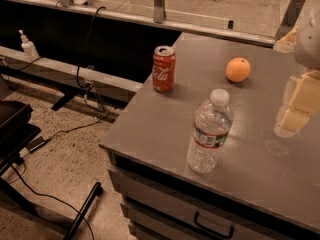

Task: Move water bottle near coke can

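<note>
Three things on the table: the water bottle [210, 134], the coke can [164, 69] and an orange [238, 69] — all standing on the grey table top [150, 129].
Water bottle: upright near the front edge of the table, white cap on, dark label band round its middle; of the three it is nearest the camera.
Coke can: upright close to the table's left edge, farther back than the bottle, white script facing the camera and silver top up; well apart from the bottle.
Orange: right of the can and at about the same depth, apart from both can and bottle.
Gripper [295, 111]: at the right edge of the view, above the table top, to the right of the bottle and clear of it; pale cream in colour, partly cut off by the frame.
Grip: fully open.
Arm [309, 39]: a pale rounded part shows above the gripper, in the upper right corner.
Table front: drawers below the top, the upper one with a dark handle [214, 227].
Floor [65, 169]: speckled, left of the table, with black cables [70, 130] running across it.
Left edge: black furniture [15, 126], only partly in view.
Ledge at back left: a small white pump bottle [28, 45] — standing upright.
</note>
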Action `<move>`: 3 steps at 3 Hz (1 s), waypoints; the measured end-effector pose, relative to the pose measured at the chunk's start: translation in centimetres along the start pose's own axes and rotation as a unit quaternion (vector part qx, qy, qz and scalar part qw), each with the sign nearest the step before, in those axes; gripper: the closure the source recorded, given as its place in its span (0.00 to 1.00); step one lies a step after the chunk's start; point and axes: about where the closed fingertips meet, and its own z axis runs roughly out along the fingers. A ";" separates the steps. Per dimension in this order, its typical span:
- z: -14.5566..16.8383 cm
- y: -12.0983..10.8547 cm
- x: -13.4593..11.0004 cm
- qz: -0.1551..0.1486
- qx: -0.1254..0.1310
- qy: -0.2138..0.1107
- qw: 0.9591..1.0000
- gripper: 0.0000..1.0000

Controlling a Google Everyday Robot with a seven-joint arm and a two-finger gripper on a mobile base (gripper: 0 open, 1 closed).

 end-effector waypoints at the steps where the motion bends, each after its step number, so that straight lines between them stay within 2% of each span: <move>1: 0.0 0.0 0.0 0.000 0.000 0.000 1.000 0.00; 2: 0.2 0.2 -0.8 -0.004 -0.004 -0.030 1.000 0.00; 3: 1.0 0.8 -2.3 -0.007 -0.028 -0.095 0.995 0.00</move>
